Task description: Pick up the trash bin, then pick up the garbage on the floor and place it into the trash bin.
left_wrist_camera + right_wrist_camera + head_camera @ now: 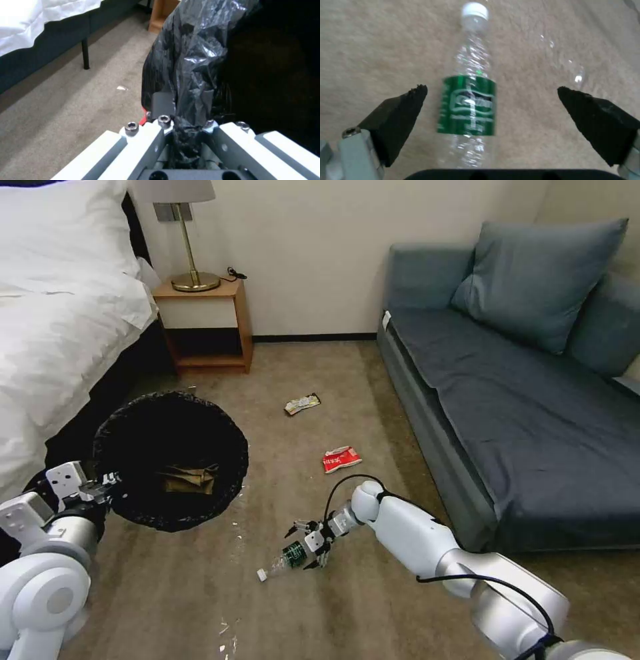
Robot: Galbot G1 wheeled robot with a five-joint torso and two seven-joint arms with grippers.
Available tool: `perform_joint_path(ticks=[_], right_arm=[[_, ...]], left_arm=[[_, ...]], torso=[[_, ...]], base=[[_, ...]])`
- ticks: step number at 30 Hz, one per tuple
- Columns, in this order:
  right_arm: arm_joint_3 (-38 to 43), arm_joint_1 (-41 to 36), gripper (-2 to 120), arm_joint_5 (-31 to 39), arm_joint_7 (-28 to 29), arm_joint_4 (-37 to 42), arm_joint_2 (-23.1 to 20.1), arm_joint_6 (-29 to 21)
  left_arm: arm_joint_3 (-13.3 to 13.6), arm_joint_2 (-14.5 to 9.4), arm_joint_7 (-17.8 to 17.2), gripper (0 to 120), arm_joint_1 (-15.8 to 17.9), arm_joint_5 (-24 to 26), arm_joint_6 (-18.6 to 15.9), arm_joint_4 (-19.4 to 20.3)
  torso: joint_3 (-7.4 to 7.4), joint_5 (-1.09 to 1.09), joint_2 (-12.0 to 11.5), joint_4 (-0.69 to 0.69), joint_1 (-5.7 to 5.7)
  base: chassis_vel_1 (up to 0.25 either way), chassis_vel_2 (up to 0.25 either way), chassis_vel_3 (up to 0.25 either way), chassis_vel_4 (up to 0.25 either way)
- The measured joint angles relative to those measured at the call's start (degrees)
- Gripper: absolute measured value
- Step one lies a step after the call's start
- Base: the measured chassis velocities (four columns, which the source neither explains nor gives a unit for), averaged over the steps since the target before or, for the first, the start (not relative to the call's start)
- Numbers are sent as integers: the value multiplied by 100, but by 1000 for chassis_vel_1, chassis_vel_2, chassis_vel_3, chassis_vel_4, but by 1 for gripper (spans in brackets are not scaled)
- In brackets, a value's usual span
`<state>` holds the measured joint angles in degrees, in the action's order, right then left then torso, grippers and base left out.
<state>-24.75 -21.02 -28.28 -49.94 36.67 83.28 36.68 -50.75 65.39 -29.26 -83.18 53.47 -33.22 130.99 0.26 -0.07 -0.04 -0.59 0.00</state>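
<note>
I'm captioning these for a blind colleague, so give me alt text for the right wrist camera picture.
The right pincer hangs open just above a clear plastic bottle with a green label and white cap, lying on beige carpet. Its two black fingertips sit on either side of the bottle's label, not touching it.

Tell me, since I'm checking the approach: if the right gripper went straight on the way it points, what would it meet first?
Most likely the clear bottle, lying on the carpet between the open fingers of the right gripper. Nothing else seems to intervene, though depth is uncertain.
</note>
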Motion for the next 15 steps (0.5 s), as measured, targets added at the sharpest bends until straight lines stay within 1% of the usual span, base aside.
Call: perform_joint_path(ticks=[2, 3, 5, 7, 8, 15], right_arm=[[14, 10, 100, -43, 30, -32, 23, 6], [68, 52, 100, -177, 132, -165, 138, 34], [86, 59, 100, -272, 201, -264, 207, 46], [86, 59, 100, -272, 201, -264, 207, 46], [139, 59, 100, -458, 246, -490, 355, 111], [138, 71, 100, -584, 272, -774, 565, 155]], left_arm=[[1, 0, 1, 0, 0, -1, 1, 3], [5, -1, 4, 0, 3, 0, 2, 18], [5, -6, 4, 0, 7, 3, 3, 33], [5, -6, 4, 0, 7, 3, 3, 33], [5, -12, 2, 0, 0, 15, 5, 64], [1, -34, 3, 0, -11, 34, 6, 114]], torso=[[0, 0, 0, 0, 0], [0, 1, 0, 0, 0], [0, 1, 0, 0, 0], [0, 1, 0, 0, 0], [0, 1, 0, 0, 0], [0, 1, 0, -2, 0]], base=[[0, 0, 0, 0], [0, 0, 0, 0], [0, 0, 0, 0], [0, 0, 0, 0], [0, 0, 0, 0], [0, 0, 0, 0]])
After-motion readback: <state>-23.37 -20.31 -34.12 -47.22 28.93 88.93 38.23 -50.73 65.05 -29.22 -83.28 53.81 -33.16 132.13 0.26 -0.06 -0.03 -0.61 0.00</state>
